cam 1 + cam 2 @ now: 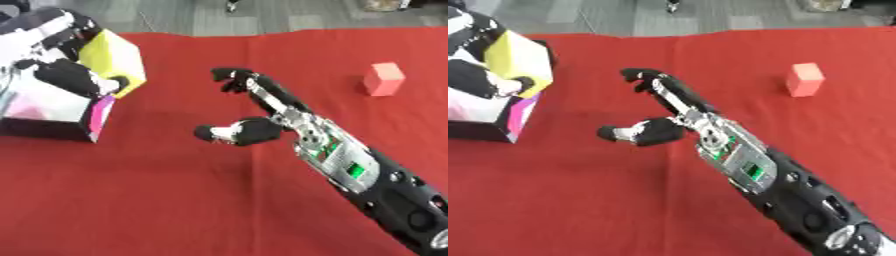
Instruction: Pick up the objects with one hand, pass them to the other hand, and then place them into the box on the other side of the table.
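Over the box [52,131] at the table's [175,200] left edge, we see the left hand [74,77], fingers curled round a yellow block-shaped object [118,55], held above the opening, presumably for release into it. Mid-table, the right hand [262,112] hangs empty, fingers [234,77] relaxed and apart from the thumb, likely free after a handover. We note a pink rectangular block [384,78] standing well apart, far right, probably next.

Bright, even overhead light; soft blur throughout, faint shadows on the red cloth [175,200].
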Controlling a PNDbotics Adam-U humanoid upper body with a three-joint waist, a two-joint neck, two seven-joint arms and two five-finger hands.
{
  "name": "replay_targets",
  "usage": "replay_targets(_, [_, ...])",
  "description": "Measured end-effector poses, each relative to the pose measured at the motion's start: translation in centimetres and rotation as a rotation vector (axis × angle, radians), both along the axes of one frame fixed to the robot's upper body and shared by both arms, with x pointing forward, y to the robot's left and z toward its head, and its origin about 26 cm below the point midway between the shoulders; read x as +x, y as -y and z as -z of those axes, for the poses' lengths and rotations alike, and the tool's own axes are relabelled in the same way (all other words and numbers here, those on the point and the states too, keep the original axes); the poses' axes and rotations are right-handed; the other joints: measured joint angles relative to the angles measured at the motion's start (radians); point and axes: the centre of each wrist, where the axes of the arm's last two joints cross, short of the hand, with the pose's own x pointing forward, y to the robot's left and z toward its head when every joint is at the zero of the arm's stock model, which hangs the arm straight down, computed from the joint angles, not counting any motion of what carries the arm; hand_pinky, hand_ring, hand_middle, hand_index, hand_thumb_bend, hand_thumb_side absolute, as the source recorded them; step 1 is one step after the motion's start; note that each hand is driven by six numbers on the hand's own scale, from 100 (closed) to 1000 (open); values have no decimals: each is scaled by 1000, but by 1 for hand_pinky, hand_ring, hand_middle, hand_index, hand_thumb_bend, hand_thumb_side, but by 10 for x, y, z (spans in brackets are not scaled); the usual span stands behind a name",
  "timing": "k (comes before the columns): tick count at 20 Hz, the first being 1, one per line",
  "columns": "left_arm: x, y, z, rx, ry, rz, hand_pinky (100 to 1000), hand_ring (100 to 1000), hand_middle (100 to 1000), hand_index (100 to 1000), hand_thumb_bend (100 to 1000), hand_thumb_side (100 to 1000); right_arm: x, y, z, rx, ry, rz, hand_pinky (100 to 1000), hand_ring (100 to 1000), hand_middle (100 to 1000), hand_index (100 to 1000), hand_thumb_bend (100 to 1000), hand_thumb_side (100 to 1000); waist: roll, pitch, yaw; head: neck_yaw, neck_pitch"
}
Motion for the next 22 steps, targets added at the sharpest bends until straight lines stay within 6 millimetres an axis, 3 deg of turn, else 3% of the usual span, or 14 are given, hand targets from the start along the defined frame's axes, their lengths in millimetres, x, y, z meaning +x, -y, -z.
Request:
replay_targets(7, [26, -56, -1, -8, 28, -304, 702, 581, 496, 516, 100, 101, -2, 4, -8, 32, 0, 13, 863, 822, 848, 924, 565, 406, -1, 0, -9, 29, 0])
replay_targets(9, [34, -68, 2, -13, 24, -382, 707, 593, 518, 543, 100, 170, -3, 4, -12, 47, -1, 10, 863, 821, 847, 923, 556, 381, -1, 0, -13, 40, 0])
replay_targets(13, [50, -84, 10, -22, 16, -504, 719, 609, 539, 567, 200, 255, -5, 5, -20, 72, 3, 1, 861, 814, 840, 915, 578, 360, -10, 1, -26, 63, 0])
replay_targets(14, [54, -88, 14, -25, 9, -527, 719, 610, 549, 577, 232, 209, -5, 5, -22, 77, 4, 0, 860, 812, 838, 913, 554, 380, -12, 1, -29, 69, 0])
replay_targets(15, [58, -91, 18, -29, 4, -545, 723, 614, 557, 588, 237, 277, -6, 5, -23, 83, 4, 0, 859, 811, 837, 912, 582, 353, -13, 1, -31, 76, 0])
replay_targets(16, [62, -94, 22, -33, -1, -562, 728, 618, 567, 600, 259, 285, -6, 6, -25, 89, 7, 1, 859, 810, 836, 911, 584, 350, -14, 1, -34, 84, 0])
replay_targets(22, [80, -111, 45, -59, -10, -617, 735, 617, 566, 595, 239, 303, -10, 6, -34, 112, 24, 0, 857, 807, 833, 908, 582, 351, -22, 3, -44, 141, 0])
